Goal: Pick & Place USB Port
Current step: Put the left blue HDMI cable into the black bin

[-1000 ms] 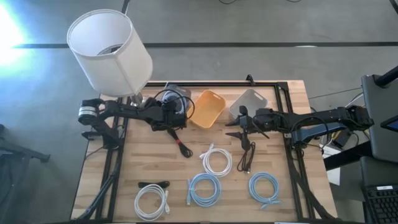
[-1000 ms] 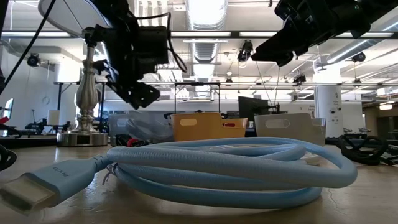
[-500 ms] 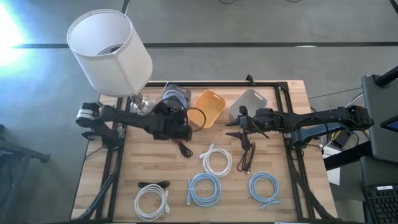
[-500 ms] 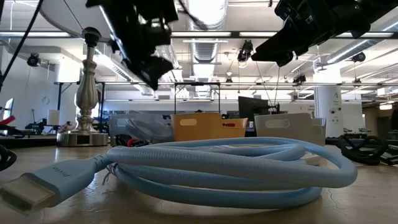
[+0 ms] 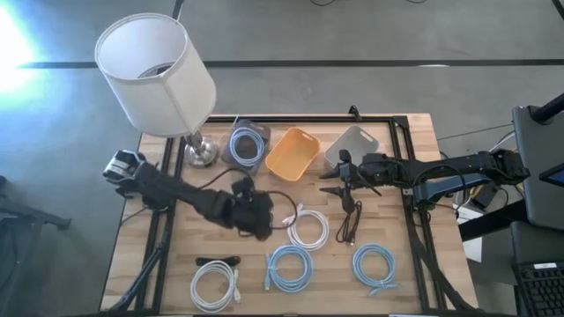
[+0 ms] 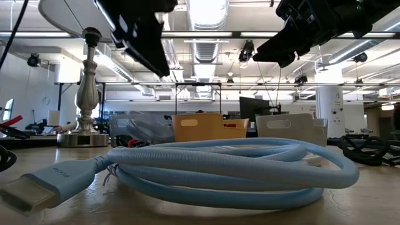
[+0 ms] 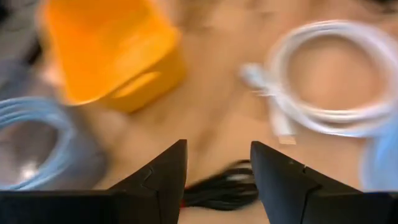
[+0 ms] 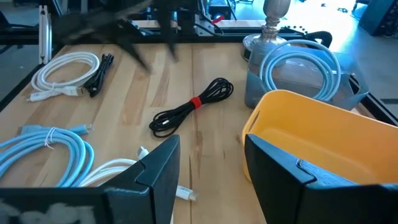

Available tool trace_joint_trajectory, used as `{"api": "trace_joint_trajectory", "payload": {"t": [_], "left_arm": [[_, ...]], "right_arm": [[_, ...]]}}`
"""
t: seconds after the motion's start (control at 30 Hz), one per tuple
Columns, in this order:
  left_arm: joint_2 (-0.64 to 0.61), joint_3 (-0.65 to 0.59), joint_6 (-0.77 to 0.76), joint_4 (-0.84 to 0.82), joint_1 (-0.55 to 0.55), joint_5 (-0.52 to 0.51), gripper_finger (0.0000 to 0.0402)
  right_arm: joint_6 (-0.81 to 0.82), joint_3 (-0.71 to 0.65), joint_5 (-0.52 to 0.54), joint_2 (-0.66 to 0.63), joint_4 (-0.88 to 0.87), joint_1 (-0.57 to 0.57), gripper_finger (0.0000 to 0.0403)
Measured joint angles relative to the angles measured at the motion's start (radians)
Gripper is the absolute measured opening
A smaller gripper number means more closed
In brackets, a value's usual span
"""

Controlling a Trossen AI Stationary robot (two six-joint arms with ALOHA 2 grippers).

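Observation:
The black cable bundle with a red tie (image 8: pixel 193 102) lies on the table in front of the orange bin (image 5: pixel 293 151). In the left wrist view the black bundle (image 7: pixel 224 183) shows between my open fingers. My left gripper (image 5: pixel 263 220) hangs over it and hides most of it from above; it does not touch it. My right gripper (image 5: pixel 333 182) is open and waits in the air near the grey bin (image 5: pixel 352 145). A light-blue cable coil (image 5: pixel 247 141) sits in the clear container beside the lamp base.
White coils (image 5: pixel 307 227) (image 5: pixel 214 283), light-blue coils (image 5: pixel 289 267) (image 5: pixel 374 264), a small black cable (image 5: pixel 218 261) and another black cable (image 5: pixel 350 224) lie on the near half. A lamp with a white shade (image 5: pixel 154 70) stands at the far left corner.
My left arm has swung from over the clear container toward the table's near edge and slightly right, ending above the black bundle. The light-blue coil in the clear container, hidden before by the gripper, now shows. The right arm has kept still.

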Motion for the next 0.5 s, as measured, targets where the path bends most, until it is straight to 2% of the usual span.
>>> {"api": "trace_joint_trajectory", "payload": {"t": [0.23, 0.5], "left_arm": [[0.011, -0.001, 0.041, 0.191, -0.047, 0.198, 0.0181], [0.140, -0.002, 0.107, 0.334, -0.080, 0.352, 0.0175]], "right_arm": [[0.000, 0.000, 0.000, 0.000, 0.000, 0.000, 0.0178], [0.003, 0.000, 0.000, 0.000, -0.003, 0.000, 0.0178]]}}
